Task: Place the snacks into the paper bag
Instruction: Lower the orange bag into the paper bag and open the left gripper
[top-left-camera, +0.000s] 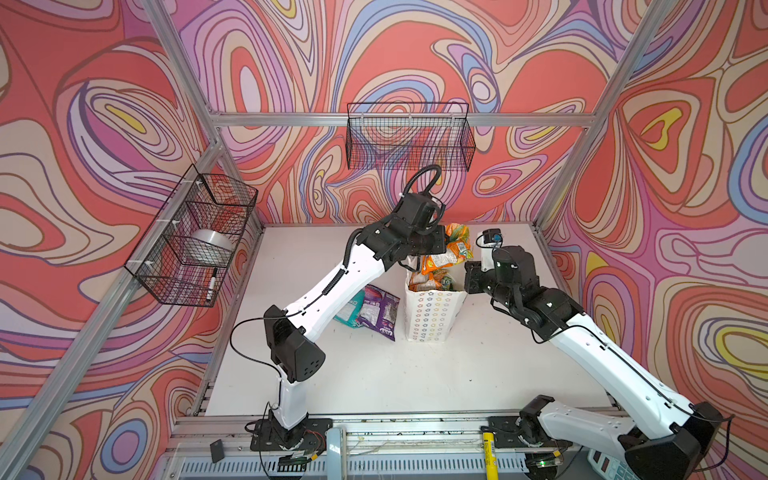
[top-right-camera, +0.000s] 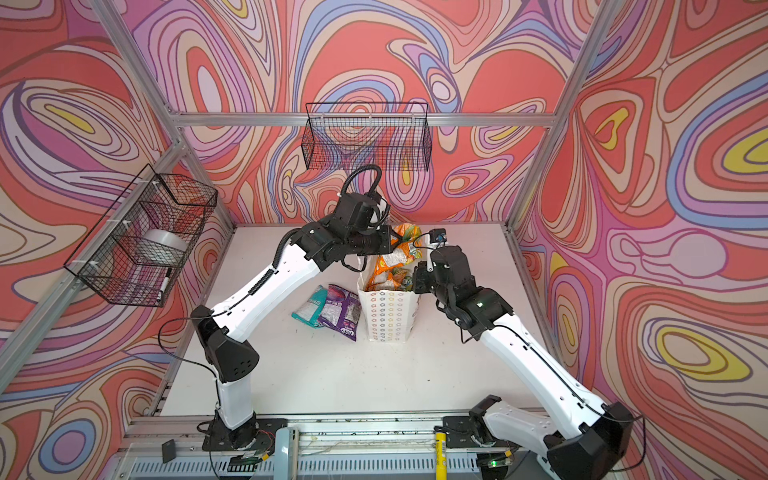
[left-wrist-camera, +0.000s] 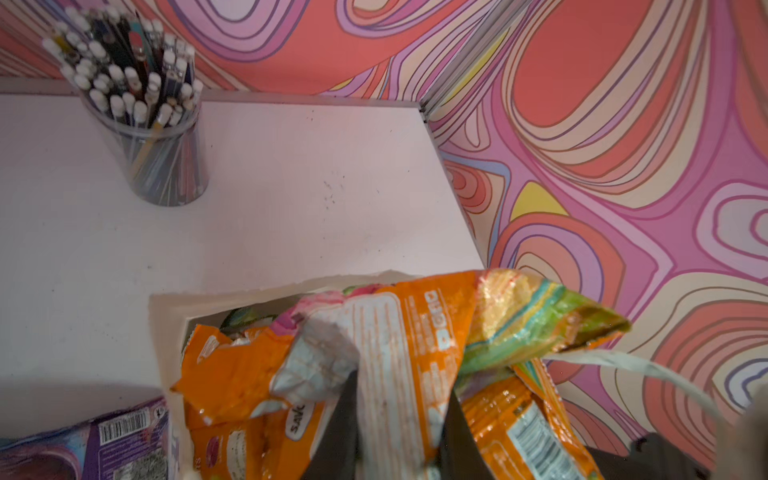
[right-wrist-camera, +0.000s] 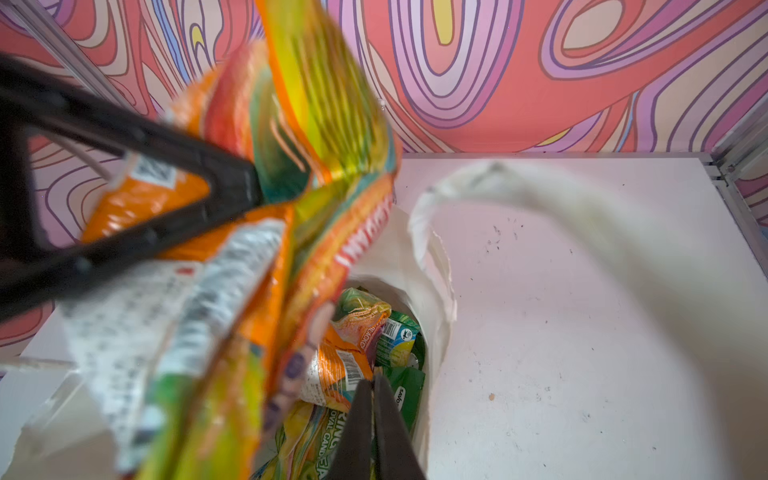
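The white paper bag (top-left-camera: 432, 316) (top-right-camera: 388, 316) with pastel stars stands upright mid-table, and several orange and green snacks (right-wrist-camera: 399, 336) lie inside it. My left gripper (left-wrist-camera: 403, 386) (top-left-camera: 441, 246) is shut on an orange pouch (left-wrist-camera: 415, 332) (top-right-camera: 405, 245), which hangs crumpled over the bag's mouth. My right gripper (right-wrist-camera: 374, 379) (top-left-camera: 471, 278) is shut, its tips just inside the bag's right rim (right-wrist-camera: 440, 291), and I see nothing between them. A purple pouch (top-left-camera: 378, 311) and a teal pouch (top-left-camera: 347, 311) lie flat on the table left of the bag.
A clear cup of pencils (left-wrist-camera: 158, 137) stands near the back wall beyond the bag. The bag's white cord handle (right-wrist-camera: 519, 183) arches beside my right gripper. A wire basket (top-left-camera: 409, 137) hangs on the back wall; another (top-left-camera: 195, 237) on the left wall holds a tape roll.
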